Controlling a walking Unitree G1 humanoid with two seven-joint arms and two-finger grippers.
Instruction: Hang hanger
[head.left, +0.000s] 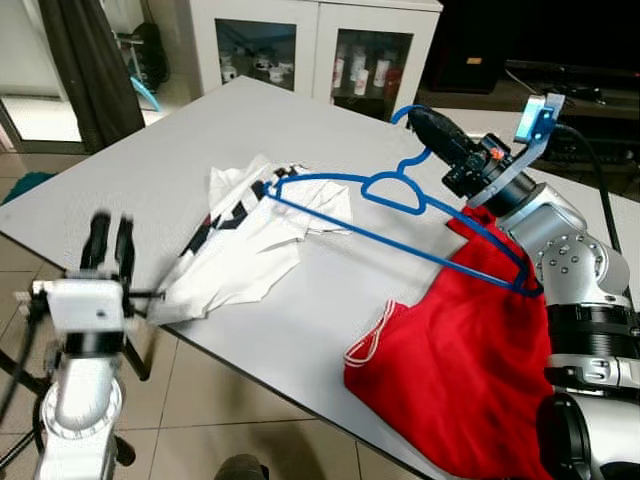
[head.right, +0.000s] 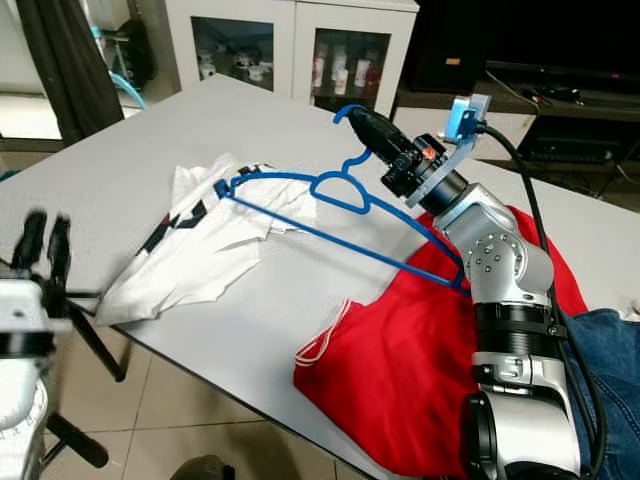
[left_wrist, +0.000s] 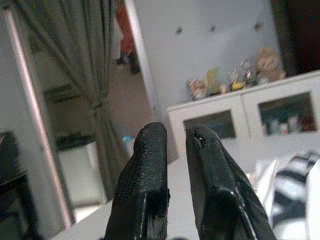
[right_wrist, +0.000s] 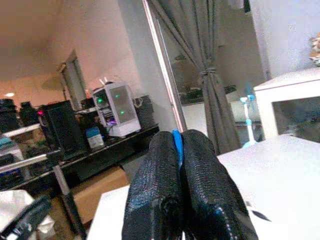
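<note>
My right gripper (head.left: 415, 118) is raised over the table's right side and shut on the hook of a blue wire hanger (head.left: 330, 178); in the right wrist view a blue sliver shows between its pressed fingers (right_wrist: 178, 137). The hanger hangs tilted, one end over a crumpled white shirt with black stripes (head.left: 250, 245), the other end low against a red garment (head.left: 470, 350) that lies on the table. My left gripper (head.left: 110, 225) stands off the table's near left corner, fingers pointing up, slightly open with nothing between them (left_wrist: 176, 132).
The grey table (head.left: 200, 130) runs diagonally across the view. A white glass-door cabinet (head.left: 310, 40) stands behind it, a dark curtain (head.left: 90, 70) at the far left. Blue jeans (head.right: 610, 350) lie at the right edge. Tiled floor lies below the near edge.
</note>
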